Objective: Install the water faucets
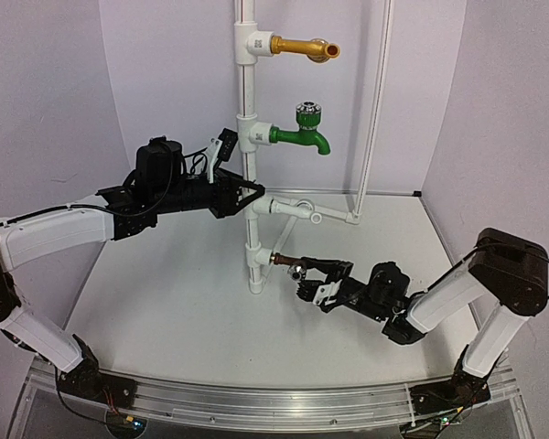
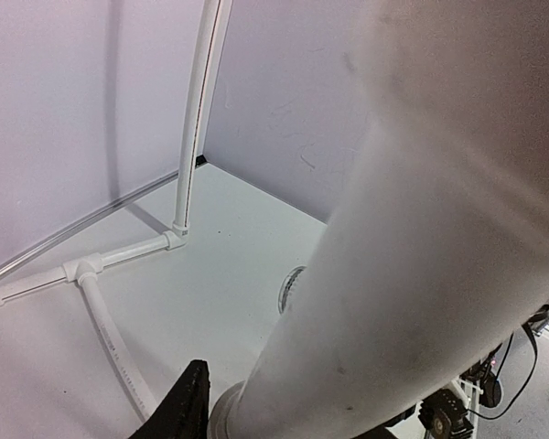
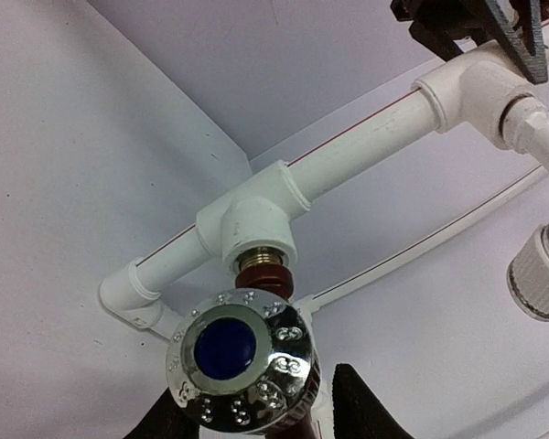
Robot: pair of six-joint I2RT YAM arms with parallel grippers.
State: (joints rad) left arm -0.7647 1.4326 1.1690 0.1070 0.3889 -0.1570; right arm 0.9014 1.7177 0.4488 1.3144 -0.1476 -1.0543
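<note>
Pale lilac walls [image 1: 55, 91] curve round the back and both sides. A white tabletop [image 1: 183, 311] fills the middle; an aluminium rail [image 1: 274, 402] crosses the bottom edge. Light seems soft and even.

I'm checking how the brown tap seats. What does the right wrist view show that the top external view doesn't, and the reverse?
Only right wrist: the knob with its blue centre, and a close view of the brown tap neck entering the white tee. Only top external: the gold faucet and green faucet higher on the white pipe. Both: the brown tap at its tee, the right end effector closing on it.
</note>
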